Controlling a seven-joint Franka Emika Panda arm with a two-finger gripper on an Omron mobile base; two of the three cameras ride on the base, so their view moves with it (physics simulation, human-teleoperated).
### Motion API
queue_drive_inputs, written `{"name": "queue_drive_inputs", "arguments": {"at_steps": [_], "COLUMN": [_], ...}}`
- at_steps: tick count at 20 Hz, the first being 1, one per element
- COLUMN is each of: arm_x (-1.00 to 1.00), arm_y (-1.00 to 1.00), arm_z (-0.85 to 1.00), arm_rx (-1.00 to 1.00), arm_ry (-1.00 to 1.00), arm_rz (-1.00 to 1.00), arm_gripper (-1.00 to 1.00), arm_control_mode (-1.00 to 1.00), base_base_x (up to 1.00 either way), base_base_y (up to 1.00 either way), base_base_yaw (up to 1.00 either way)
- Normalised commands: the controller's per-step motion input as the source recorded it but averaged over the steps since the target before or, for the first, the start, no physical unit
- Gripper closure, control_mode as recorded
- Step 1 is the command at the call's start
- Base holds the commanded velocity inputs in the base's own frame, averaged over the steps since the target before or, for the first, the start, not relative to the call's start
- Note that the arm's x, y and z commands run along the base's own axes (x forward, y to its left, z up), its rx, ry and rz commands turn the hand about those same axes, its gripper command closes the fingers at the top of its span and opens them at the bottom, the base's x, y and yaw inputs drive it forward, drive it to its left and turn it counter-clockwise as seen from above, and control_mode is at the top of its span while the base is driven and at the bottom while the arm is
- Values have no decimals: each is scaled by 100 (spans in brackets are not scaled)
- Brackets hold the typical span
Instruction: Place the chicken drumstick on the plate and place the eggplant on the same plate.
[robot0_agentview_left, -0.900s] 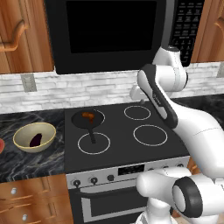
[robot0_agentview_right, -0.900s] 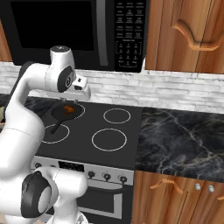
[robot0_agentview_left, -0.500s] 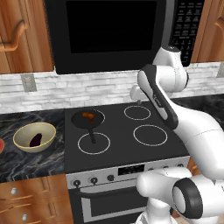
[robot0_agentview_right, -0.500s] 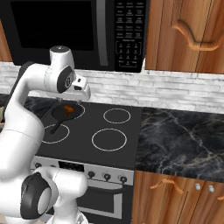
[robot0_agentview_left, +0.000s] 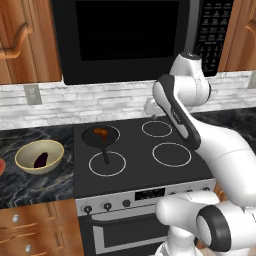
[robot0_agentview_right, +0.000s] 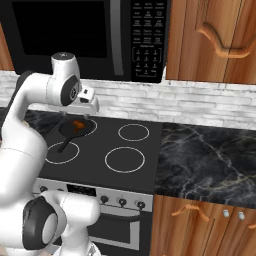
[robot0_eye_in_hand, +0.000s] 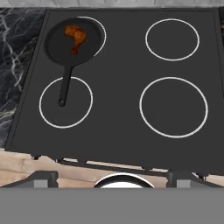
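Note:
The chicken drumstick (robot0_agentview_left: 100, 132) (robot0_agentview_right: 77, 124) (robot0_eye_in_hand: 76, 37) is a glossy orange-brown piece lying in a black frying pan (robot0_agentview_left: 93, 137) (robot0_eye_in_hand: 59, 43) on the back left burner. The dark purple eggplant (robot0_agentview_left: 41, 160) rests inside a tan bowl (robot0_agentview_left: 25, 155) on the counter left of the stove. A red sliver at the picture's left edge is the plate's rim (robot0_agentview_left: 1, 167). My gripper (robot0_agentview_left: 149, 107) (robot0_agentview_right: 93, 103) (robot0_eye_in_hand: 113, 178) hangs open high above the stove, right of the pan, holding nothing. Its fingertips (robot0_eye_in_hand: 43, 177) stand wide apart.
The black stove top (robot0_agentview_left: 135, 150) has four ringed burners, and the pan's handle (robot0_eye_in_hand: 65, 85) points toward the stove's front. A microwave (robot0_agentview_left: 125, 35) hangs overhead. Dark marble counter (robot0_agentview_right: 205, 155) stretches right of the stove.

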Motion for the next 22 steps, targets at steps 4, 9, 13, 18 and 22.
{"name": "queue_drive_inputs", "arguments": {"at_steps": [4, 9, 13, 18, 22], "arm_x": [0, 0, 0, 0, -1], "arm_y": [67, 55, 23, 3, 18], "arm_z": [-3, 0, 0, -4, -19], "arm_rx": [0, 0, 0, 0, 0], "arm_ry": [0, 0, 0, -1, -5], "arm_rz": [0, 0, 0, 0, 2], "arm_gripper": [-100, -100, -100, -100, -100], "arm_control_mode": [-100, -100, -100, -100, -100], "base_base_x": [0, 0, 0, 0, 0], "base_base_y": [0, 0, 0, 0, 0], "base_base_yaw": [0, 0, 0, 0, 0]}}
